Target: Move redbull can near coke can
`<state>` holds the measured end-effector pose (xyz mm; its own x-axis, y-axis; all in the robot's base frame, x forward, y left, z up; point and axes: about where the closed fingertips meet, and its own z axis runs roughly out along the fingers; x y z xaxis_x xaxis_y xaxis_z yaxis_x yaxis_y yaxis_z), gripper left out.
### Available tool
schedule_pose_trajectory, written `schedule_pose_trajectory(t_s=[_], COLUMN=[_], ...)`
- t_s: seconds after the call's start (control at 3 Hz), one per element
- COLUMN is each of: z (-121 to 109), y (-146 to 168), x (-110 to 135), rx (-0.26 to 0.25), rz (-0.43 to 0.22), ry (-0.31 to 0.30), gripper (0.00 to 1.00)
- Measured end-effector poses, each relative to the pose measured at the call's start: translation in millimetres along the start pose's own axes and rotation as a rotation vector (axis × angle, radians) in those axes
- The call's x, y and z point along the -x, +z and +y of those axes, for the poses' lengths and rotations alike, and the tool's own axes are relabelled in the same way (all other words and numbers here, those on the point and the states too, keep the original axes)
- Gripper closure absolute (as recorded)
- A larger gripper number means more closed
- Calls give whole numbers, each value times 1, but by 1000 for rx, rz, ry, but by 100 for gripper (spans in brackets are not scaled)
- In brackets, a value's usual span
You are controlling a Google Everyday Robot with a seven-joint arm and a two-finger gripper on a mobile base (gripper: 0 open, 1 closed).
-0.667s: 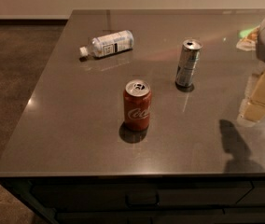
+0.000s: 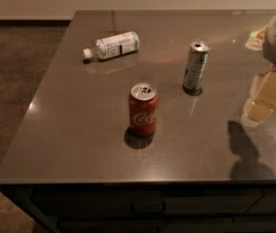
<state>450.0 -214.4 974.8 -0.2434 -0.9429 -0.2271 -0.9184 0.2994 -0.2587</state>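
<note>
Nothing's really done on this one yet. The redbull can point(image 2: 196, 66) stands upright on the counter point(image 2: 75, 144), off to the back right of the coke can point(image 2: 143, 109) with a clear gap between them. My gripper point(image 2: 267, 97) hangs over the right edge, well apart from both cans and holding nothing. It's spread wide open. The whole reach, grab and carry is left, I'd say. A plastic bottle point(image 2: 112, 45) lies on its side at the back.

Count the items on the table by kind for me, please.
Cans: 2 (redbull can, coke can)
Bottles: 1 (plastic bottle, on its side)
Total: 3
The gripper hovers at the right side of the table, apart from both cans.
</note>
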Motion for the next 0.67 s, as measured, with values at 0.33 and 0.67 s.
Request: schedule_pose_trajectory(t_s=[0.33, 0.67], z=[-25, -59], y=[17, 35], x=[7, 12], rx=[-24, -48], rz=[-60, -114], ry=[63, 125], gripper=[0, 0])
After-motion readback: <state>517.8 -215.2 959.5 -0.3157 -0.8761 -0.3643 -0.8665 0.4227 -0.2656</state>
